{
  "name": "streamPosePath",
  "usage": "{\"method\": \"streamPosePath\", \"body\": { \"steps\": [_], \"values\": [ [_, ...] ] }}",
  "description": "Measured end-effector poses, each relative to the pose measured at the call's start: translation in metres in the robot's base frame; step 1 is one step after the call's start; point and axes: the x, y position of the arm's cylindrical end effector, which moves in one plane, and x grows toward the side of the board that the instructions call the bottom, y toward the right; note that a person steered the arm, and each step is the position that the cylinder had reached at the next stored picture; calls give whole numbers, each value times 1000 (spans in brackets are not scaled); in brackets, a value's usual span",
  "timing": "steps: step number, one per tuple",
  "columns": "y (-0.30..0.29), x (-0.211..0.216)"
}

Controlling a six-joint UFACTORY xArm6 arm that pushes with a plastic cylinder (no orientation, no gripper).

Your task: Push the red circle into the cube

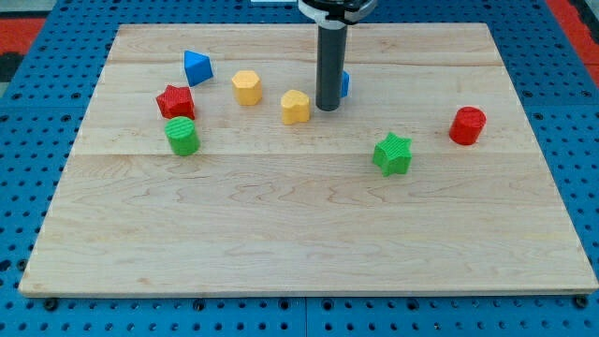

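Observation:
The red circle [467, 125] is a short red cylinder at the view's right on the wooden board [309, 234]. The blue cube [343, 83] sits near the view's top centre, mostly hidden behind my rod, with only its right edge showing. My tip [327, 109] rests on the board just in front of the cube and right of a yellow block [295, 107]. The tip is far to the left of the red circle.
A green star [392, 153] lies between the tip and the red circle, lower down. A yellow hexagon [246, 87], a blue triangle [197, 67], a red star [175, 101] and a green cylinder [182, 136] stand at the view's upper left.

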Motion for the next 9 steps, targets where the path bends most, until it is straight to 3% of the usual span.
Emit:
{"method": "streamPosePath", "body": {
  "steps": [2,4,5,6,8,9],
  "values": [
    [5,-35],
    [220,-10],
    [258,33],
    [235,56],
    [193,57],
    [128,45]
  ]
}}
